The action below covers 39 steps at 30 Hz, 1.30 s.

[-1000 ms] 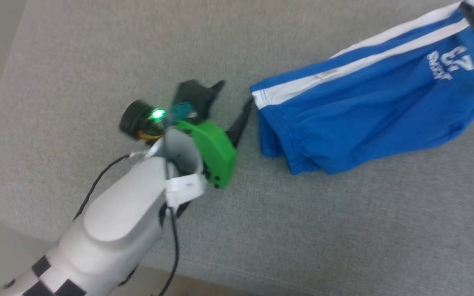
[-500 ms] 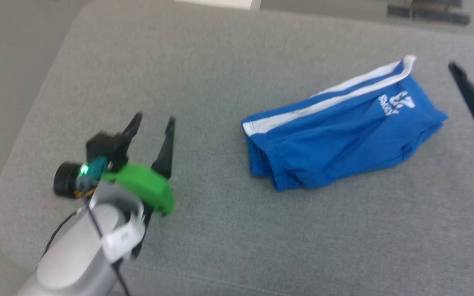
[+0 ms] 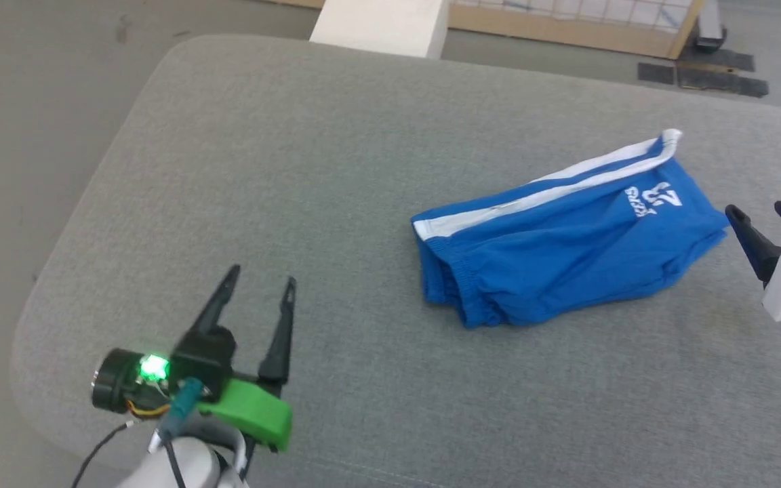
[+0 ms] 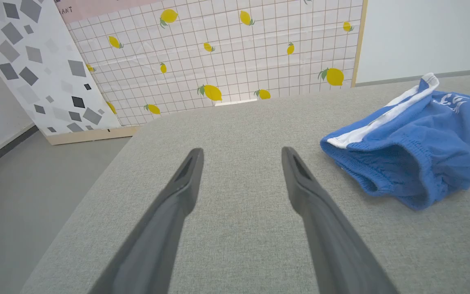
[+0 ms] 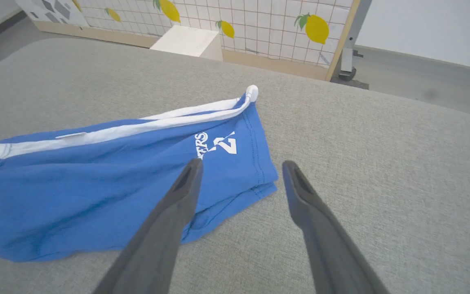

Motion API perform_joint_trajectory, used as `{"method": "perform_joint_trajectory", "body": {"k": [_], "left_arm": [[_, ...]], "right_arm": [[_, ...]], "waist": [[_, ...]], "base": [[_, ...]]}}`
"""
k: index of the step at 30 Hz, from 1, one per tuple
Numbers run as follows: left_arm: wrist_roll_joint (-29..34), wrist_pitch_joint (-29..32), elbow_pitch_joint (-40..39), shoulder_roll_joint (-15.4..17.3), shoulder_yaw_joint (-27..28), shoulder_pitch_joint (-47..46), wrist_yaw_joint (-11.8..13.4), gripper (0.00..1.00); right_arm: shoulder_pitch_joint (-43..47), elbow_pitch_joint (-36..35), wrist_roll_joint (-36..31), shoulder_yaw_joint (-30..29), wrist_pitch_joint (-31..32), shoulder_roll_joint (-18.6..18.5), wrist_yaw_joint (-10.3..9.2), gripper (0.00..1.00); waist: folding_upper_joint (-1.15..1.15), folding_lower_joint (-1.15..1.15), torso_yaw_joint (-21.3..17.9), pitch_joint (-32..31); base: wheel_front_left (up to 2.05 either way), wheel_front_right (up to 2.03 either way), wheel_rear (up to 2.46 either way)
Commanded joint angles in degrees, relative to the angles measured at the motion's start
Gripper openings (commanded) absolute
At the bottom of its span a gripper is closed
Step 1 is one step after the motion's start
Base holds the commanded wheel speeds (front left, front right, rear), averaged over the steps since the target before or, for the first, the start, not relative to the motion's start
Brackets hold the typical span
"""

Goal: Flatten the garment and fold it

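the garment (image 3: 567, 251), bright blue shorts with a white side stripe and white trim, lies bunched on the right half of the counter (image 3: 282, 169). it is not flat: the cloth is doubled over itself, and a gathered opening gapes at its left end. a white printed number (image 3: 655, 198) with small lettering beside it sits near the right end.

the counter is covered in grey woven fabric and has rounded corners. beyond it are a grey floor (image 3: 38, 102), a white block (image 3: 380, 27) and a wood-framed grid panel (image 4: 239, 53) printed with yellow lemons.

the right end effector (image 3: 755, 207) hangs just beside the garment's right end, fingers spread wide and holding nothing. the left end effector (image 3: 261, 276) is well apart from the garment, near the counter's front left corner, also spread wide and empty.

the left wrist view looks into the gaping opening and takes in a second panel (image 4: 27, 61) with grey shapes. the right wrist view shows a small white label (image 5: 69, 135) on the white side stripe and the stitched hem. there one finger overlaps the blue cloth; whether it touches cannot be told.
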Motion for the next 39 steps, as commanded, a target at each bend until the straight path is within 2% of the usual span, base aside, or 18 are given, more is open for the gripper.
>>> {"method": "perform_joint_trajectory", "body": {"k": [1,14,17,27,28,29,30,39], "left_arm": [[1.43,-0.46,-0.67,-0.42,-0.11,1.05,0.10,1.00],[7.29,-0.50,-1.73,-6.74,2.36,0.98,-2.99,1.00],[8.38,-0.51,-1.58,-8.13,3.04,1.28,-3.63,1.00],[10.98,-0.51,-0.46,-11.48,5.65,2.73,-5.97,1.00],[11.15,-0.51,-0.30,-11.68,5.88,2.79,-6.16,1.00],[11.35,-0.51,-0.05,-11.91,6.18,2.83,-6.39,1.00],[11.49,-0.51,0.16,-12.08,6.44,2.86,-6.56,1.00],[12.32,-0.51,2.22,-12.40,8.01,3.90,-8.95,1.00]], "right_arm": [[0.03,0.43,-0.90,-1.12,1.16,0.68,-0.09,1.00],[-10.24,9.47,-11.24,-13.82,21.59,3.09,-0.09,1.00],[-11.18,10.62,-15.03,-14.46,24.47,2.73,-0.09,1.00],[-7.80,12.04,-16.65,-16.76,32.05,5.50,-0.09,1.00],[-7.22,11.89,-16.42,-16.72,32.85,5.83,-0.09,0.61],[-6.53,11.41,-16.10,-16.56,33.50,6.17,-0.09,0.06],[-6.07,10.90,-15.92,-16.52,33.67,6.35,-0.09,0.00],[-5.29,7.21,-13.64,-21.83,26.30,8.04,-0.09,0.00]], "waist": [[0.00,0.00,1.32,1.13],[0.00,0.00,9.16,10.37],[0.00,0.00,10.30,11.94],[0.00,0.00,11.73,13.53],[0.00,0.00,11.67,13.48],[0.00,0.00,11.52,13.39],[0.00,0.00,11.33,13.27],[0.00,0.00,7.35,9.00]], "base": [[0.00,0.00,0.00],[0.00,0.00,0.00],[0.00,0.00,0.00],[0.00,0.00,0.00],[0.00,0.00,0.00],[0.00,0.00,0.00],[0.00,0.00,0.00],[0.00,0.00,0.00]]}}
